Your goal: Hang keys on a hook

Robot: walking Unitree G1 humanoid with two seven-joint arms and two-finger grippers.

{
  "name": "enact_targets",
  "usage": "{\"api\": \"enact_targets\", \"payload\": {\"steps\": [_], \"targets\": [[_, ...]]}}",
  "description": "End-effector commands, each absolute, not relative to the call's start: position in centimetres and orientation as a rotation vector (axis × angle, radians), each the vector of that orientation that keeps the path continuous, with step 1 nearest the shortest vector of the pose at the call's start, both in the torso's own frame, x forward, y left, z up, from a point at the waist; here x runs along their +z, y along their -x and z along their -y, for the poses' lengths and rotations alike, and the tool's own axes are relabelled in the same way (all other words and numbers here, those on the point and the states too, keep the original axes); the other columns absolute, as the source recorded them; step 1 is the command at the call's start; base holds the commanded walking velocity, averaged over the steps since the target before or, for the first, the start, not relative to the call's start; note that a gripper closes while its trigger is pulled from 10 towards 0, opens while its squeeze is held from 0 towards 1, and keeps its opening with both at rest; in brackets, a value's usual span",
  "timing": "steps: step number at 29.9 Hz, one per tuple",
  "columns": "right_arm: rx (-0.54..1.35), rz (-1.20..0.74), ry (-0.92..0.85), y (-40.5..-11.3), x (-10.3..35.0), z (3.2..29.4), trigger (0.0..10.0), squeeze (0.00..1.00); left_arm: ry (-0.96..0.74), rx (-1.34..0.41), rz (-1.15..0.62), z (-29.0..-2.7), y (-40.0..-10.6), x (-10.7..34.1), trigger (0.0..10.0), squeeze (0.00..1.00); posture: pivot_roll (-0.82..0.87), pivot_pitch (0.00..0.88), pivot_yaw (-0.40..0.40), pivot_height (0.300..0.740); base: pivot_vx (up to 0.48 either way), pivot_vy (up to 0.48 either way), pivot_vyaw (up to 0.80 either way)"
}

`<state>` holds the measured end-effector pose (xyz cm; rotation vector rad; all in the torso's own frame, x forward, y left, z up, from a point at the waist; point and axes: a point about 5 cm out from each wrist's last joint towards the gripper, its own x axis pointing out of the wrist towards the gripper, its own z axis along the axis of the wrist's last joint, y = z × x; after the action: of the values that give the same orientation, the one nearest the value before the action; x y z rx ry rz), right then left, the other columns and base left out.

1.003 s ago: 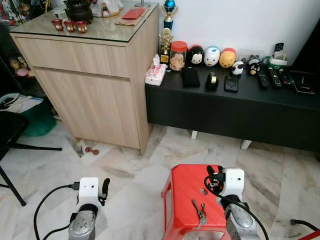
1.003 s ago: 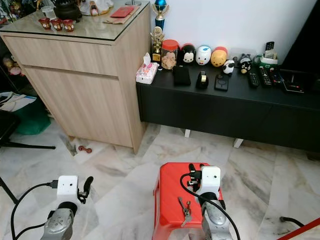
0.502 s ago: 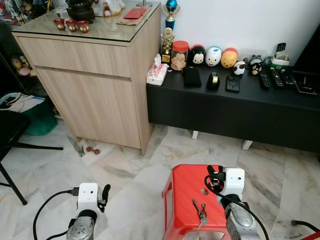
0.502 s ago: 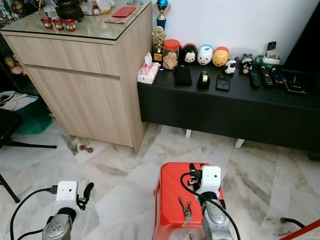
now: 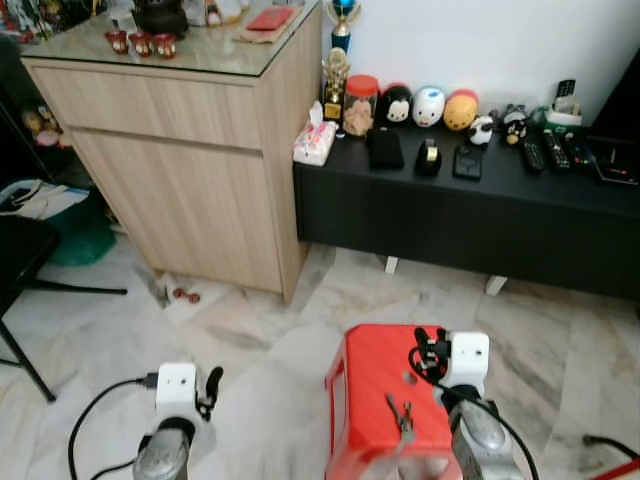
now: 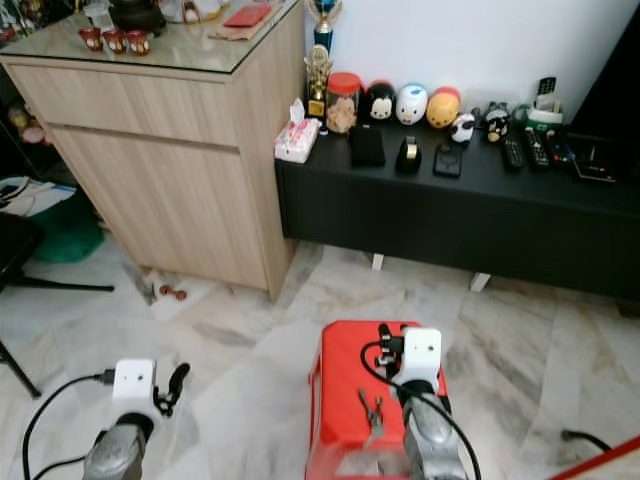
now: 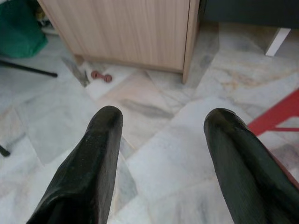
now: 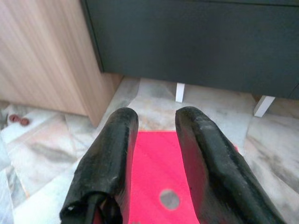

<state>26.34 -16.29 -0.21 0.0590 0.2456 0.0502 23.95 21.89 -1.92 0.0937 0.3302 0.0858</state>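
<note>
The right gripper is held with its two black fingers a narrow gap apart and nothing between them; it is poised above the red stool. The left gripper is spread wide, its two fingers empty, over the marble floor to the left of the stool.

One bunch of keys is seen lying on the stool's top, just left of the right arm and nearer the robot than the gripper's fingertips. A round hole in the stool's top is shown in the right wrist view, whereas the keys are shown in the eye views.

Beyond the stool, one long black low cabinet is set against the wall, with a row of small figures, a jar and several remote controls on it. Left of that, beyond the stool, one tall wooden cabinet is placed, with three small red cups on its glass top. One small red object is found on the floor at the wooden cabinet's foot.
</note>
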Motion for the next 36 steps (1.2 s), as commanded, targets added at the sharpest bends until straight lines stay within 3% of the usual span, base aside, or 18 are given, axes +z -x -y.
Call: {"api": "enact_targets", "payload": {"steps": [1,36], "targets": [[0.047,-0.250,-0.067,-26.36,-0.17,16.22,10.0,0.00,-0.083,0.096,-0.360,-22.04,-23.48,-2.35,10.0,0.00,-0.03,0.054,-0.016,0.740,-0.364,0.000,0.00],[0.042,-0.271,-0.062,-26.52,-0.21,16.20,10.0,0.00,-0.066,0.072,-0.387,-21.72,-23.55,-2.64,10.0,0.00,-0.03,0.052,-0.019,0.740,-0.010,0.000,0.00]]}}
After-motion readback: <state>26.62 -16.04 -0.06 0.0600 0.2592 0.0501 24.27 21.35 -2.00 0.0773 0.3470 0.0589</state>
